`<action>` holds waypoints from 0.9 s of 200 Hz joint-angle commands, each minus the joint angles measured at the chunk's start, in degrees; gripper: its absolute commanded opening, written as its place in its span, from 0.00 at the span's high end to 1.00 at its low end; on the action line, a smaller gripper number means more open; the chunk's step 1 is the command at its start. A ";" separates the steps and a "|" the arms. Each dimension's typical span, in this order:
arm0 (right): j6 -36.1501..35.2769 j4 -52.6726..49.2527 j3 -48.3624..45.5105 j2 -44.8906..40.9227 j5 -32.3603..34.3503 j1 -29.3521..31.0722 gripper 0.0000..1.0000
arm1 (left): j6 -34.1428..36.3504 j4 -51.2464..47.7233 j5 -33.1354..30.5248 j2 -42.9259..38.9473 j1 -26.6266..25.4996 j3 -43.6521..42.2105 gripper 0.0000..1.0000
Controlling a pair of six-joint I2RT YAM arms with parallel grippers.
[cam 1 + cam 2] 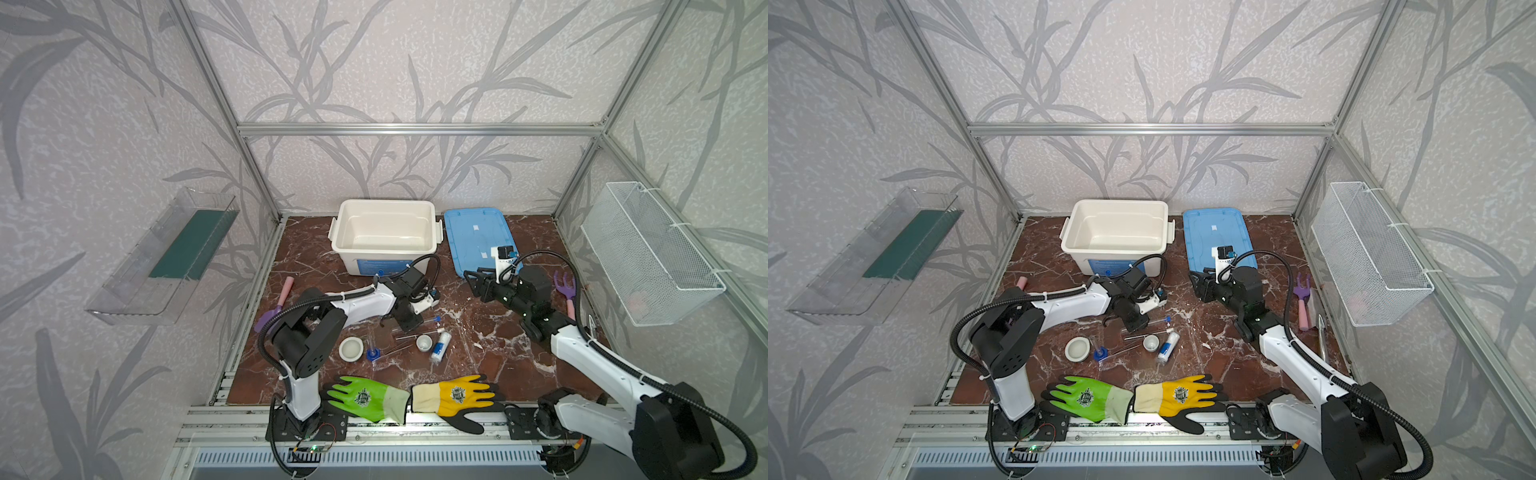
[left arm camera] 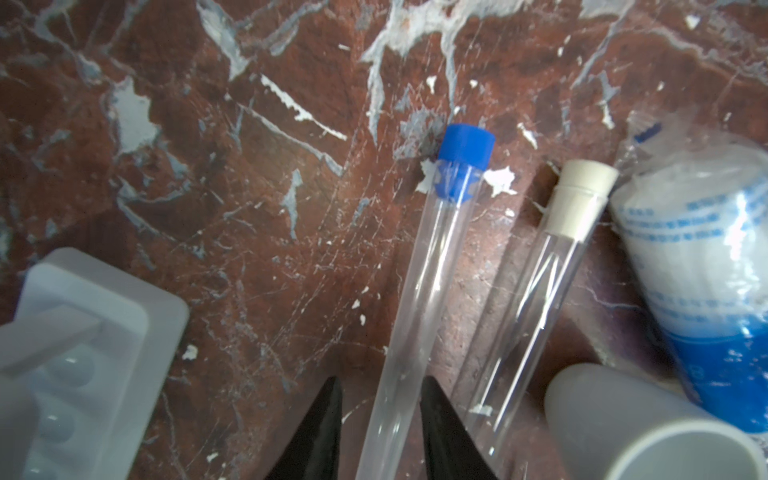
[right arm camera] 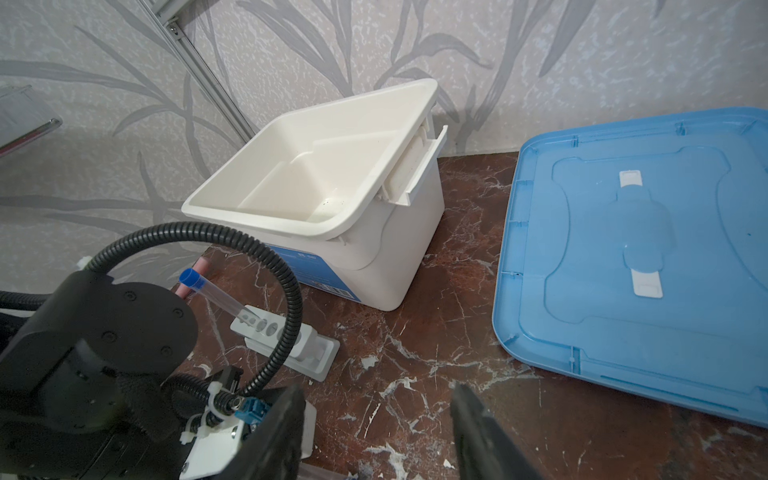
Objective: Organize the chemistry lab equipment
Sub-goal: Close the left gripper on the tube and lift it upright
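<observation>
Cut off at lower edge: tube [image 2: 428, 266] between narrow, unclamped jaws of left gripper [image 2: 380, 380]; right gripper [image 3: 378, 388] wide, empty. Brown marble tabletop [image 1: 478, 353], leafy walls [image 1: 415, 62].

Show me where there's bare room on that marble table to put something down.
Bare marble lies between the small bottle and the right arm, behind the yellow glove. A second patch sits beside the white tub, toward the pink-handled scoop. Crowded: from the wide dish to that bottle, test tubes lying between.

Blue-capped clear tube [image 2: 432, 270] lies flat just beside white-stoppered tube [image 2: 540, 291], near the blue-labelled bottle [image 2: 706, 266].
</observation>
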 commanded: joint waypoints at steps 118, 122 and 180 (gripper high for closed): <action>1.45 3.26 -1.68 0.23 -0.23 -0.76 0.43 | 1.29 -1.61 1.32 2.33 -0.50 2.29 0.81; 1.50 3.26 -1.76 0.24 -0.20 -0.79 0.43 | 1.29 -1.60 1.40 2.29 -0.47 2.34 0.81; 1.67 2.25 -1.61 -0.42 -0.17 -1.51 0.44 | 1.38 -1.28 0.80 0.86 -0.42 2.28 0.85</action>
